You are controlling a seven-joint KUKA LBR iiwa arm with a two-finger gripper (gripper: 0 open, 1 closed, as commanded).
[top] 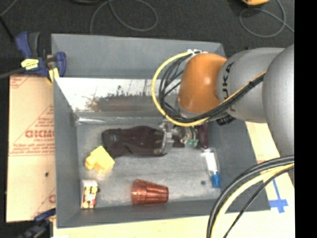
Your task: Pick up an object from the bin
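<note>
A black floor lies behind the grey metal bin (67,148), whose pale floor carries a few loose things, well spread out. The arm (257,90) comes in from the right, its orange cover (200,81) and looped cables hanging above the right end of the largest thing, a dark brown, soft-looking lump (130,140) near the middle of the bin floor.

The gripper (167,139) sits low at that lump's right end, touching or just over it. Whether it is spread or pinched on the lump cannot be told from here.

The lump is long and flattish. Its long axis runs left to right across the view, roughly along the bin's back wall, with its left end pointing away from the gripper.

In front of the lump a copper cup (148,191) lies on its side. A yellow block (99,160) sits just off the lump's front-left. A white tube with a blue tip (212,168) lies to the lump's right, past the gripper. A small red, white and yellow box (89,193) stands well off to the front-left of the lump.
</note>
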